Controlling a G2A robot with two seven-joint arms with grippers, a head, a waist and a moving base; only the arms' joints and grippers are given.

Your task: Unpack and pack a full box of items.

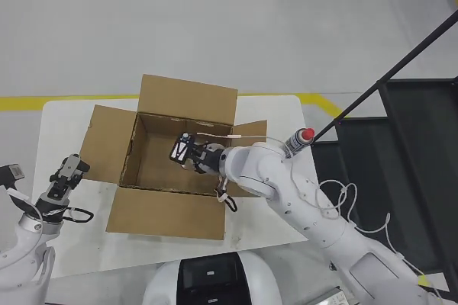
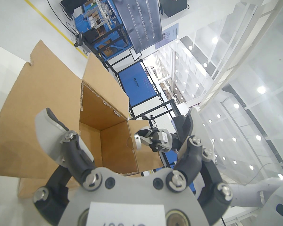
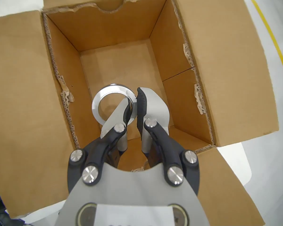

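The right hand (image 3: 133, 103) is over the open cardboard box (image 3: 226, 55), its fingers clamped on the rim of a metal ring (image 3: 101, 104), one finger inside the ring and the other outside, so the ring hangs above the bare box floor. The box sits on the white bench (image 1: 65, 122) with all four flaps spread outward, and a can with a red cap (image 1: 298, 139) is near its right flap. The left hand (image 1: 67, 172) is just beside the box's left flap, its fingers spread wide apart and gripping nothing.
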